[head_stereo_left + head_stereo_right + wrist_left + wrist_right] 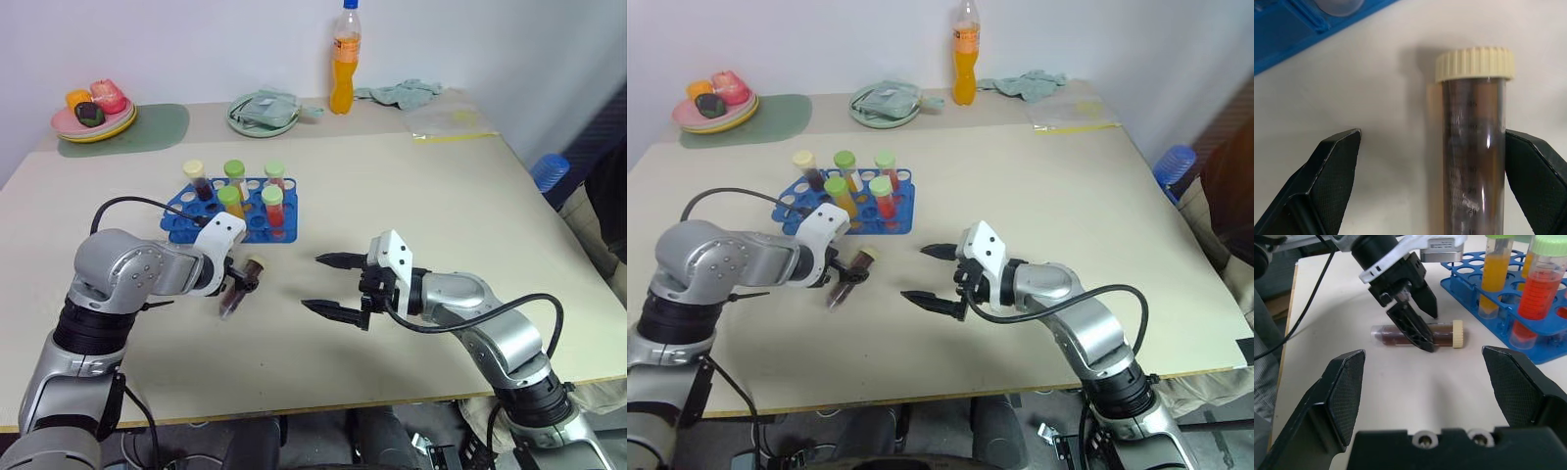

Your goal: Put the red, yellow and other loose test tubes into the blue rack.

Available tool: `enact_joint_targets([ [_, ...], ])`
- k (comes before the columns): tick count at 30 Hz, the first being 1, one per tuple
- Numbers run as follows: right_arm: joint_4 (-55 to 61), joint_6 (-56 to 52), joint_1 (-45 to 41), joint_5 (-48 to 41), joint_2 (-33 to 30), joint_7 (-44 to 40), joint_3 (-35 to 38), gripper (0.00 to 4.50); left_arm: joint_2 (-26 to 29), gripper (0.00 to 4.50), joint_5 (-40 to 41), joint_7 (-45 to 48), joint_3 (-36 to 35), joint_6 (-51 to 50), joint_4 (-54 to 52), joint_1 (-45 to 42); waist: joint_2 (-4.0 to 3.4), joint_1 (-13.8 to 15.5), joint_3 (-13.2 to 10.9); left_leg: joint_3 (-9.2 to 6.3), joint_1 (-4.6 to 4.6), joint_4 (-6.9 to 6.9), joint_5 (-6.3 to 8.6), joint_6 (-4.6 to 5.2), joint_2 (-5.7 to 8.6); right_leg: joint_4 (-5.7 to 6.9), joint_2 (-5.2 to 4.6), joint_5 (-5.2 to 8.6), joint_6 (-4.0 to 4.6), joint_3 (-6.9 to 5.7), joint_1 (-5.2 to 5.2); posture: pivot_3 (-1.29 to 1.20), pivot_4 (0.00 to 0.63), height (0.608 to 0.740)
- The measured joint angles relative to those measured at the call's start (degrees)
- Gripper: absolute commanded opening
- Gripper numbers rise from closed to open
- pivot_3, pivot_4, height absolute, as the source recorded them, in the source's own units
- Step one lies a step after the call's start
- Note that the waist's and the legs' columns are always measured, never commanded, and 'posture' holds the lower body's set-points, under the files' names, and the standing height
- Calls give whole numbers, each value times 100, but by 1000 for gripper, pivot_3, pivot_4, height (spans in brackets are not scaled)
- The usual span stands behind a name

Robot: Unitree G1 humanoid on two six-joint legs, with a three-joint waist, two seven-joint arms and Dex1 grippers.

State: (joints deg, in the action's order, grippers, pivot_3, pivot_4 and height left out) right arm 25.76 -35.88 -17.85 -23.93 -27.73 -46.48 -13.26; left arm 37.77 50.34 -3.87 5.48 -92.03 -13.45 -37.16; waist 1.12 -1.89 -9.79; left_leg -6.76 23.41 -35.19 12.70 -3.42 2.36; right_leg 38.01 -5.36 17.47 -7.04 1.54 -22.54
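A maroon test tube (1420,334) with a cream cap lies flat on the table (411,196) just in front of the blue rack (257,227), and the left gripper (1418,320) stands over it with its jaws spread wide, the tube lying between the two fingers, touching one finger (1535,171) and clear of the other, not clamped. In the rack stand five tubes upright, among them a red one (273,208) and a yellow one (230,203) in the near row. The right gripper (328,284) hovers near the tube on the other side, released and holding nothing, its fingers pointing toward the left gripper.
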Motion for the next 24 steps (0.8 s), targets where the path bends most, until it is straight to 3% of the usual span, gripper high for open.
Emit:
enact_joint_targets([
  [3, 11, -18, 21, -9, 14, 55, 2, 4241, 15, 4480, 21, -194, -234, 0, 97, -284, 1, 12, 0, -1, 2, -1, 0, -1, 1, 1, 1, 0, 0, -1, -3, 0, 150, 740],
  [6, 14, -24, 33, -66, 28, 83, 4, 4241, 427, 4480, 563, -167, -463, 1, 229, -732, 1, 5, 0, 2, 2, 1, 0, -1, 0, 0, 0, 0, 0, 1, -4, 0, 150, 740],
  [13, 14, -22, 52, -162, 24, 73, 5, 4241, 1178, 4480, 1969, -477, 86, 0, 265, -1014, 0, -17, 0, 2, 2, 2, 0, -1, 0, 1, -1, 0, 0, 2, -5, 0, 150, 740],
  [18, 21, -24, 60, -209, 25, 85, 4, 4241, 1170, 4480, 2403, -1268, 298, 0, 473, -745, 1, -15, 0, 1, 2, 1, 0, -1, 0, 2, 0, 0, 0, 4, -6, 0, 150, 740],
  [24, 72, -47, 98, -231, 36, 170, 4, 4241, 925, 4480, 2251, -2387, 129, 1, 813, -576, 1, -9, 0, 3, 2, 0, 0, -1, 1, 3, -1, 0, 0, 6, -7, 0, 150, 740],
])
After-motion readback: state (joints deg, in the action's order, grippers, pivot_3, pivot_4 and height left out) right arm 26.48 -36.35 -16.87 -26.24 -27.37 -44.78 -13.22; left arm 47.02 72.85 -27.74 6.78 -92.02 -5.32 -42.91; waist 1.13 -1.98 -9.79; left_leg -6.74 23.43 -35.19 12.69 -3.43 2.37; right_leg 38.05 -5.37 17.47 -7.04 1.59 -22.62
